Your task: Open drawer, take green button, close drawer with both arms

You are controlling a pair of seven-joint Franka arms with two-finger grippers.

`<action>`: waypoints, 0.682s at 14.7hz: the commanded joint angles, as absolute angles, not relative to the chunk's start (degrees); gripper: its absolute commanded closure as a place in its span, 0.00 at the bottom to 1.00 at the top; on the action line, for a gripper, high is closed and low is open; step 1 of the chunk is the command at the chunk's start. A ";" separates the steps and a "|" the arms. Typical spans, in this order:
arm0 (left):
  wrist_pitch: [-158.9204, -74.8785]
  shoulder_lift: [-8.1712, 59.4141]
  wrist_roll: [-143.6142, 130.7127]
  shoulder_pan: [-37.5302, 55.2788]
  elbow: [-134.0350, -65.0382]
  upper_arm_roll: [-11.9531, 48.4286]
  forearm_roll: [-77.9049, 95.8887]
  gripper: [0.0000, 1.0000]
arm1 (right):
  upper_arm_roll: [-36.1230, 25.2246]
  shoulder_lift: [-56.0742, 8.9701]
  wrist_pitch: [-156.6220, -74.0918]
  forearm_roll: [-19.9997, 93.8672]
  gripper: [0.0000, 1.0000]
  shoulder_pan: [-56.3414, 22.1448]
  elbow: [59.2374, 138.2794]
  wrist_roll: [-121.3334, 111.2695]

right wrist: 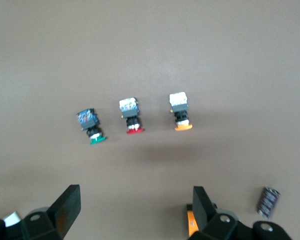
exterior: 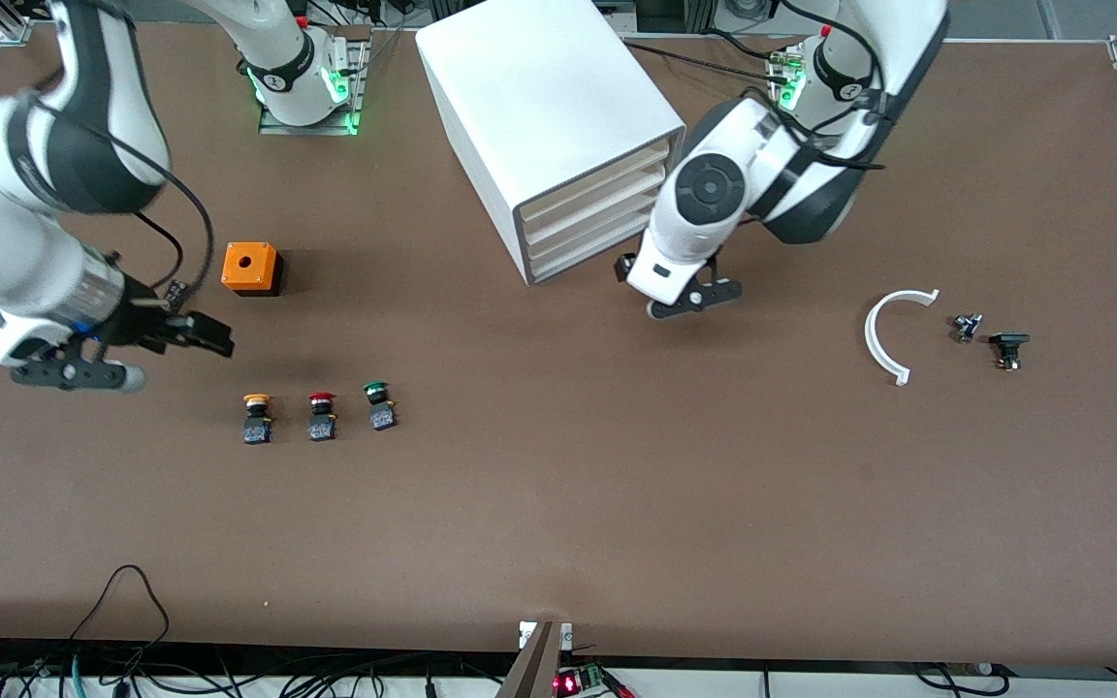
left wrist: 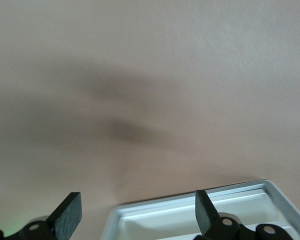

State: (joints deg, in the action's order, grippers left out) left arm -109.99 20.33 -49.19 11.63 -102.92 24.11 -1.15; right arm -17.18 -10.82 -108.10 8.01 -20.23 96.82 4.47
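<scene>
The white cabinet (exterior: 549, 97) stands at the back middle, and its stacked drawers (exterior: 583, 228) look pushed in. My left gripper (exterior: 685, 301) hangs well above the table just in front of the drawer fronts, at the corner toward the left arm's end. It is open and empty (left wrist: 137, 215), with a white rimmed corner of the drawer front (left wrist: 190, 215) between its fingers. The green-capped button (exterior: 379, 405) lies on the table beside a red one (exterior: 322, 415) and an orange one (exterior: 256, 417). My right gripper (exterior: 214, 334) is open and empty over the table near them (right wrist: 135, 212). The green button also shows in the right wrist view (right wrist: 92, 127).
An orange box (exterior: 251, 268) with a hole on top sits close to my right gripper. A white curved piece (exterior: 893, 330) and two small dark parts (exterior: 966, 327) (exterior: 1008, 349) lie toward the left arm's end. A small dark piece lies on the table below the right gripper.
</scene>
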 commanded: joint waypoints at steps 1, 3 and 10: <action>-101.10 19.17 -40.20 8.10 -96.70 24.96 -7.89 0.00 | -16.79 -5.28 -105.83 5.37 0.01 -20.30 99.32 4.22; -97.14 18.46 -34.04 6.60 -93.44 24.52 -8.79 0.00 | -16.61 -3.70 -104.16 4.75 0.01 -20.39 99.05 4.13; -93.25 10.30 -4.88 -0.70 -89.73 16.99 -7.56 0.00 | 1.30 1.14 -98.80 0.18 0.01 -2.05 98.96 4.48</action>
